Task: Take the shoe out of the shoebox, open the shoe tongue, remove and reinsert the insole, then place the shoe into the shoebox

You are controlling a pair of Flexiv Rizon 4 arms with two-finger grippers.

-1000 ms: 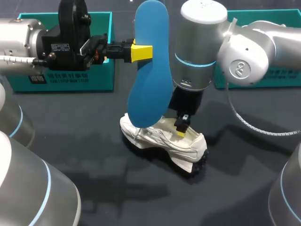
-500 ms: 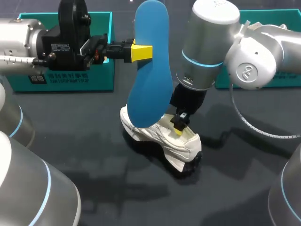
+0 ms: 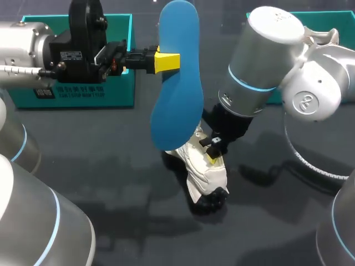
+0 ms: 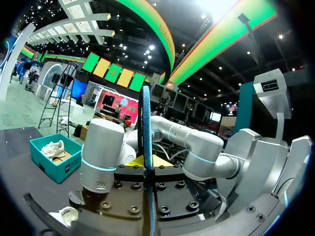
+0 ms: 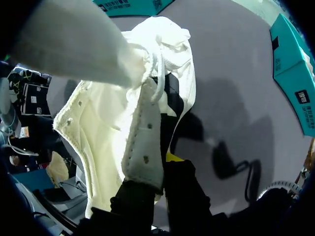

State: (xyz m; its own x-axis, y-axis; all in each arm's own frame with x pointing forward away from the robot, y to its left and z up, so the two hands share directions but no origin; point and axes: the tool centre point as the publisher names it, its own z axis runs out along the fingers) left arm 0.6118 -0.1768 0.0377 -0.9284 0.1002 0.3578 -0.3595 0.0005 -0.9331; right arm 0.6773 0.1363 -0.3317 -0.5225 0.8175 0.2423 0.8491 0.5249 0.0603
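My left gripper (image 3: 166, 61) reaches in from the left and is shut on a blue insole (image 3: 178, 88), holding it upright above the table. In the left wrist view the insole (image 4: 146, 123) shows edge-on between the yellow tips of the left gripper (image 4: 145, 161). Below it, my right gripper (image 3: 214, 153) comes in from the right, shut on the collar wall of the white shoe (image 3: 204, 176). The shoe is tipped, its dark sole end low toward the front. In the right wrist view the shoe (image 5: 108, 118) fills the space ahead of the right gripper (image 5: 160, 169), its opening partly hidden.
A teal shoebox (image 3: 119, 91) stands at the back left behind my left arm. A second teal box (image 3: 333, 19) sits at the back right behind my right arm. The dark table (image 3: 100, 172) is bare at the front left.
My right arm has swung to the right and tilted, turning the shoe from lying across the table to pointing toward the front. The left arm and the insole have kept still.
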